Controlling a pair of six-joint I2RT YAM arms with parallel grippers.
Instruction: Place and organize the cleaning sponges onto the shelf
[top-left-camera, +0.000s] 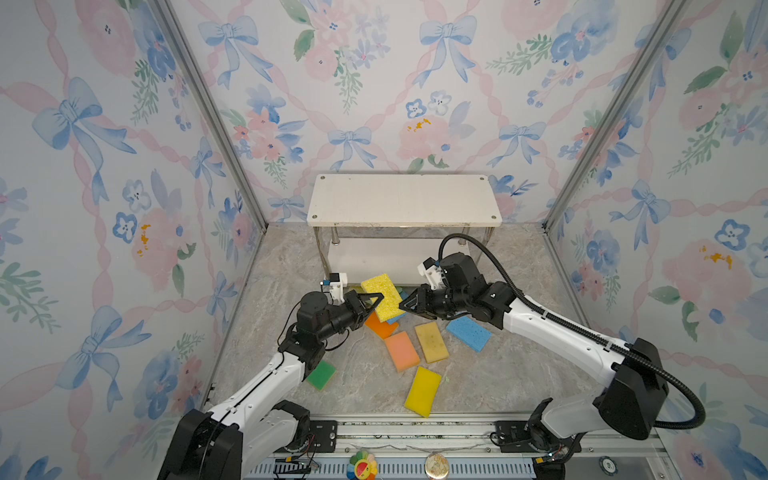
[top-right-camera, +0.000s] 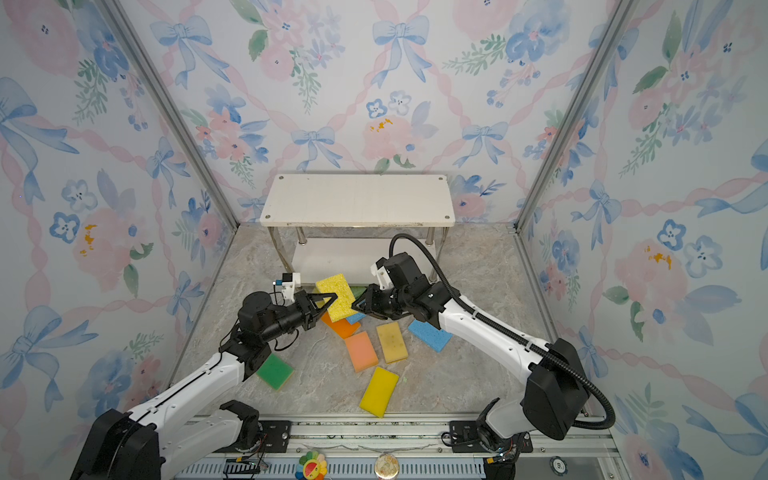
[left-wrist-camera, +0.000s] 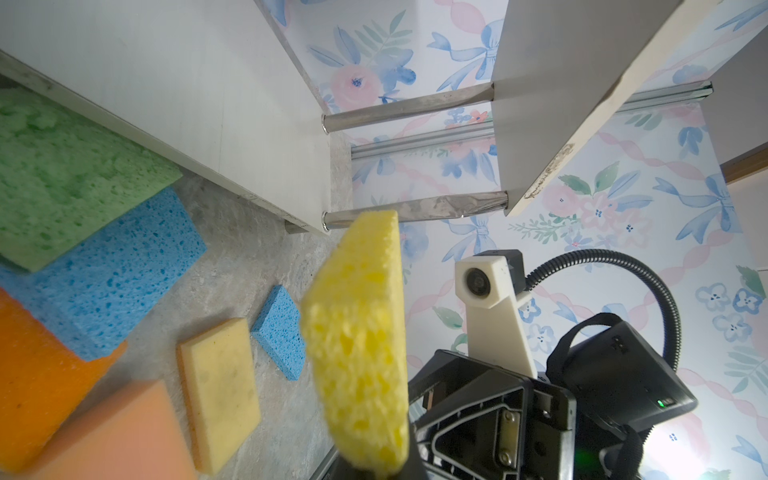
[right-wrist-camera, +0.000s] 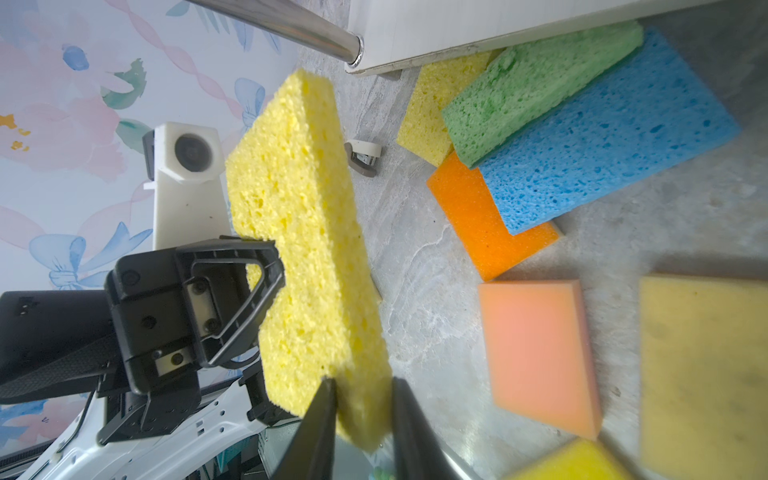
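The yellow sponge (top-left-camera: 383, 291) hangs above the tabletop (top-left-camera: 498, 365), long axis pointing far toward the shelf (top-left-camera: 403, 199). The left hand (top-left-camera: 379, 299) clamps its left edge; the right hand (top-left-camera: 406, 306) pinches its near-right corner.

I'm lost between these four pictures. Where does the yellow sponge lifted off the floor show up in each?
Top view: lifted yellow sponge at centre, just in front of the shelf.
Top view: the sponge slightly left of centre.
Left wrist: sponge edge-on, lower middle.
Right wrist: sponge broad face, left of centre.
Shared landmark: the shelf's white boards and metal posts.
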